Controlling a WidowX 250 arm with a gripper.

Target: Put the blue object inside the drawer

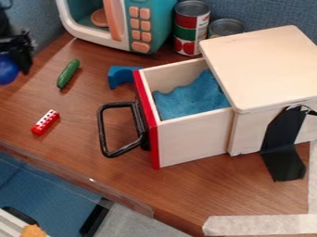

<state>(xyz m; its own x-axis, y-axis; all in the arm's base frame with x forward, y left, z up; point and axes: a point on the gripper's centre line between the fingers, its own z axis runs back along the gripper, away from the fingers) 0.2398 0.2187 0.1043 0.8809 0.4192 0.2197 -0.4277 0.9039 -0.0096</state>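
End effector (12, 60) at left edge, upper part of view, clamped on blue ball (7, 73) by the look of it: one dark finger (25, 54) against the ball's right side, other side cut off, so opening only as wide as the ball, exact gap can't tell. Ball is up off the worktop (80, 106), so held, not resting; taking it as the task object. Height probably meant to clear things on the way over. Next out: green cucumber (68, 74), red brick (46, 122) lying loose, then blue block (121, 75) behind the drawer handle (102, 132), near the red front (148, 120). Block is blue too, possible mix-up. Drawer (192, 139) pulled out from wooden box (263, 65), presumably to take the ball from above; blue cloth (189, 99) inside likely softens the drop. Black tape (282, 148) runs from box side to worktop, probably so the box won't slide. Toy microwave (164, 28) and cans at the back. Next: carry ball over the open part, lower, release; too far right hits the lid.
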